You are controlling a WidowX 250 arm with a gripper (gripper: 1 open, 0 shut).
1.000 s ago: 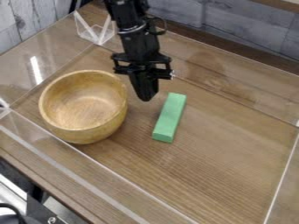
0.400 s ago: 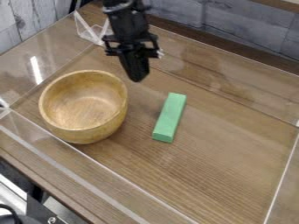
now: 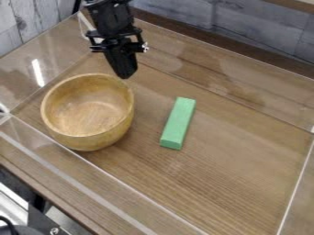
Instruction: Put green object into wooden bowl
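Hovering shut and empty above the wooden bowl (image 3: 87, 111), claw (image 3: 123, 72) seems clear of green object (image 3: 178, 123).

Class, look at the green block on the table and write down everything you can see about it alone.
The green block is a small flat rectangular bar, plain matte mint-green with no markings. It lies flat on the wooden table, its long side running from lower left to upper right in the picture. It sits to the right of the wooden bowl, apart from it. Nothing touches it but the table; the gripper is up by the bowl's far rim, well clear of it.
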